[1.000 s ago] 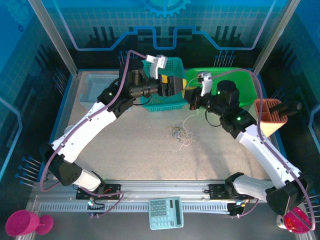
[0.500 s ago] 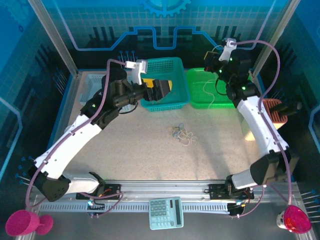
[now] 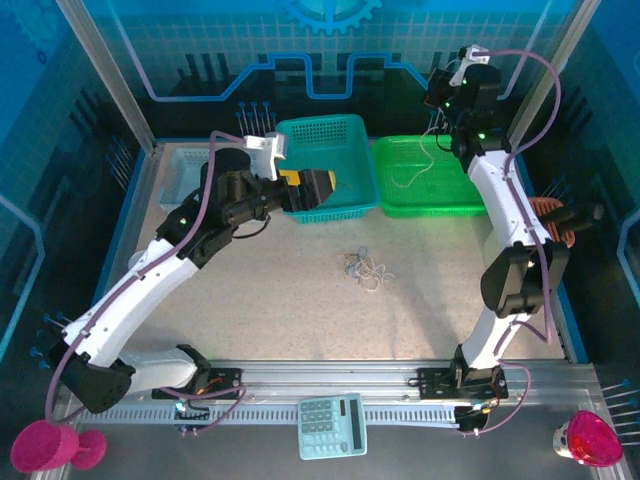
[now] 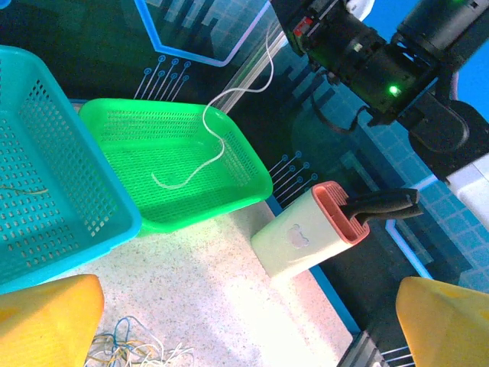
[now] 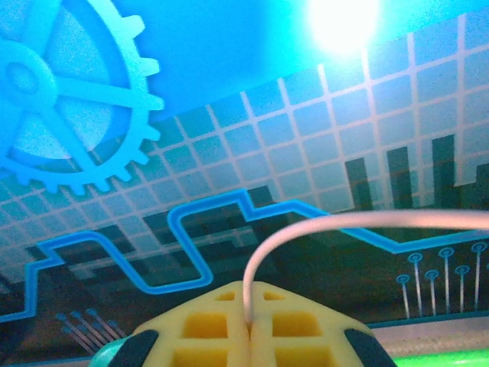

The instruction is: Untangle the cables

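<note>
Since the earlier frame, the right gripper (image 3: pixel 440 100) has risen farther above the green basket (image 3: pixel 470 207). Its jaws are pinched on one white cable (image 4: pixel 215 141) whose lower end trails into that basket, evidently to keep the strand separate. The left gripper (image 3: pixel 330 186) hovers wide open beside the teal basket (image 3: pixel 352 208), clear of the remaining tangle (image 3: pixel 364 268) on the table (image 3: pixel 280 300).

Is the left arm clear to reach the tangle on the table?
Probably yes: the left pincer is open, nothing stands between it and the tangle; the right pincer holds a cable above the green basket.
</note>
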